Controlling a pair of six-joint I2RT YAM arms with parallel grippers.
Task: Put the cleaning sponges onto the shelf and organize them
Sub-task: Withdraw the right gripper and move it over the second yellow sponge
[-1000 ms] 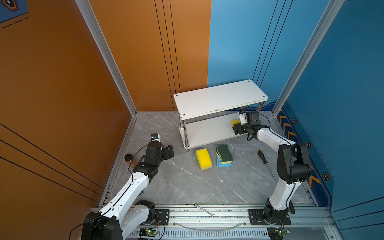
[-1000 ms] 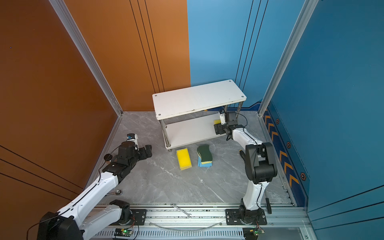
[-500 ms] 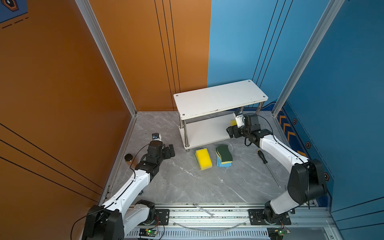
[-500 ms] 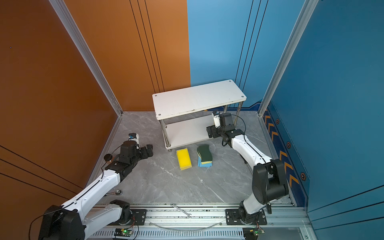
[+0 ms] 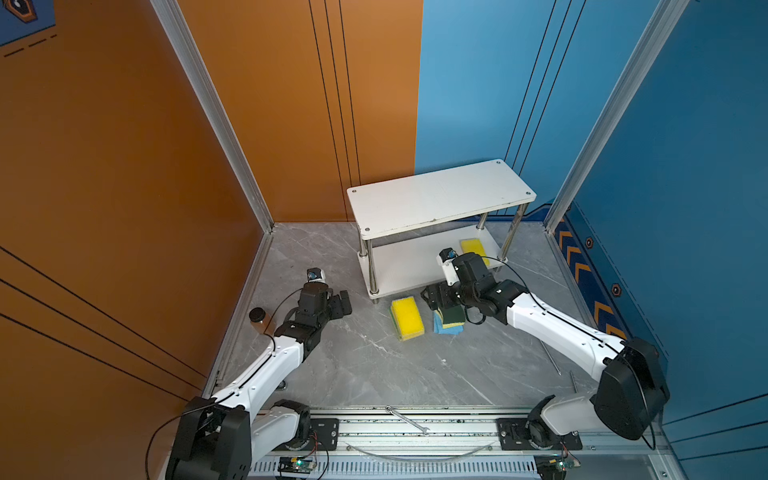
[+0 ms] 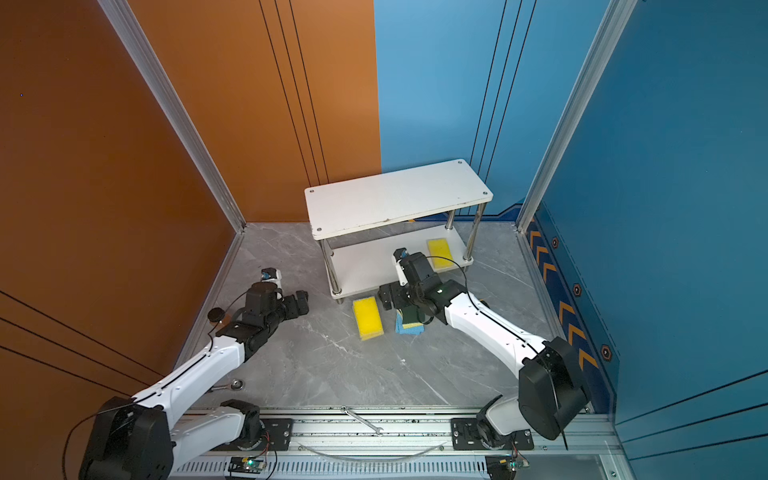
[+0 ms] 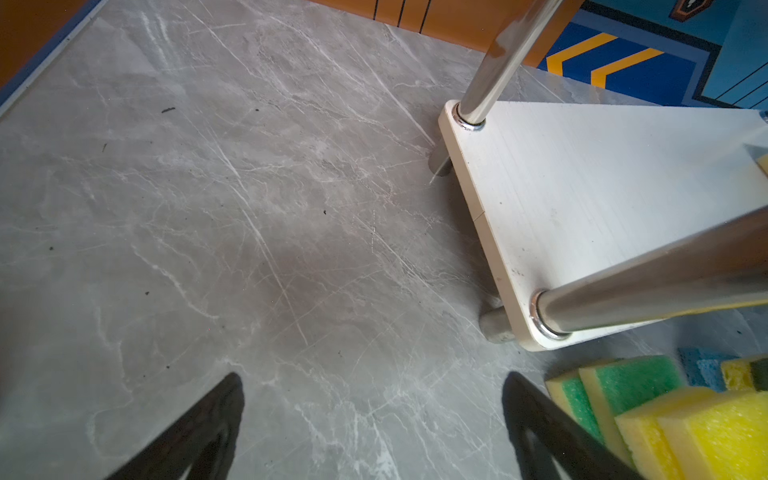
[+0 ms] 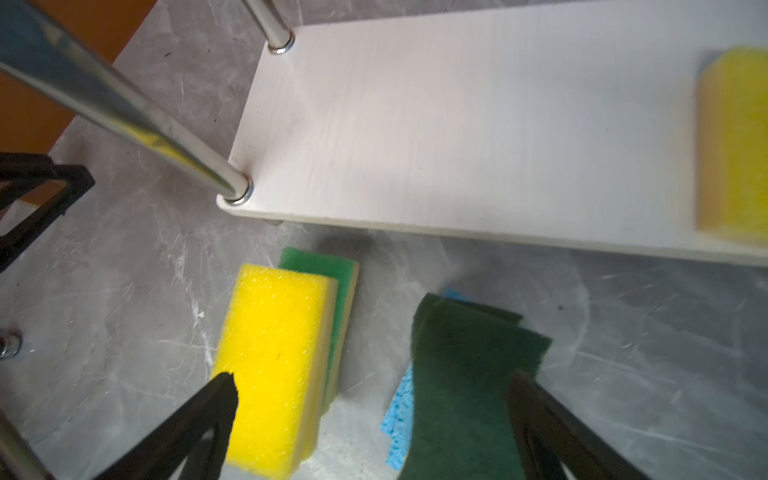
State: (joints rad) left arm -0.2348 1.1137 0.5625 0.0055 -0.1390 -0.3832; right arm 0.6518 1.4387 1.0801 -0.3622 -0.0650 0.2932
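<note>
The shelf (image 5: 440, 199) (image 6: 395, 199) stands at the back. One yellow sponge (image 5: 473, 247) (image 6: 440, 249) (image 8: 735, 141) lies at the right end of its lower board (image 8: 478, 124). On the floor in front lie a yellow sponge (image 5: 406, 318) (image 8: 274, 357) stacked on a green-topped one (image 8: 332, 266), and a dark-green-topped sponge (image 5: 452, 318) (image 8: 465, 374) over a light blue one (image 5: 446, 331) (image 8: 399, 411). My right gripper (image 5: 434, 296) (image 6: 388, 297) (image 8: 372, 380) hangs open over these piles, holding nothing. My left gripper (image 5: 340, 303) (image 7: 372, 378) is open and empty over bare floor, left of the shelf.
A small brown jar with a black lid (image 5: 259, 320) stands by the left wall. A wrench (image 5: 409, 419) lies on the front rail. A thin screwdriver (image 5: 549, 357) lies on the floor at the right. Chrome posts (image 8: 124, 112) stand close to both grippers.
My right gripper has drawn back from the yellow sponge on the lower board, swung left and forward over the floor sponges, and opened wider. The left gripper edged slightly right.
</note>
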